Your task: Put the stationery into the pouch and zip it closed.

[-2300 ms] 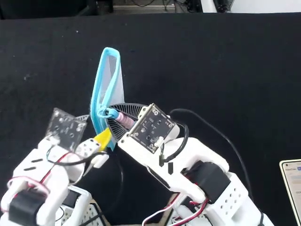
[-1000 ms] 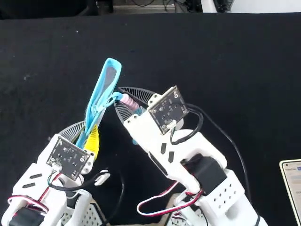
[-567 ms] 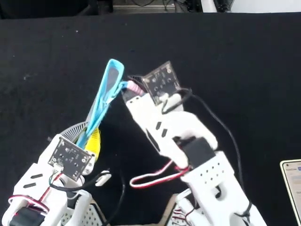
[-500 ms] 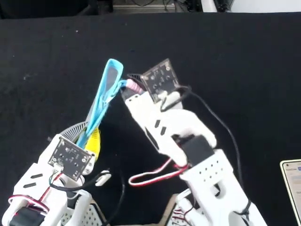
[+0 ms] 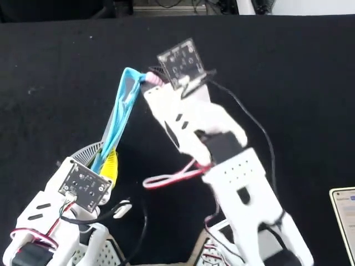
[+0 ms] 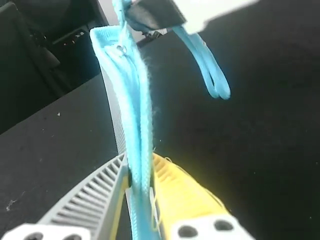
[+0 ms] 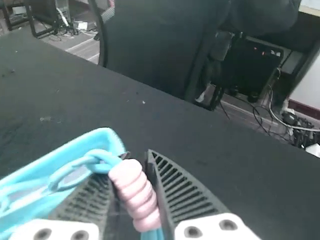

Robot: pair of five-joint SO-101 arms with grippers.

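The light blue pouch is held up above the black table, stretched between both arms. My left gripper is shut on its near end, and the blue zipper band runs between the grey finger and the yellow finger. My right gripper is at the pouch's far end, shut on the pink ribbed zipper pull. A blue cord loop ties the pull to the pouch. That loop also hangs below the right gripper in the left wrist view.
A white-edged flat device lies at the table's right edge. The black tabletop is bare to the right and beyond the pouch. A dark chair and floor cables stand behind the table.
My right gripper has travelled along the pouch's top edge from its middle to the far end, taking the pink pull with it. My left gripper took the near end early on, then stayed.
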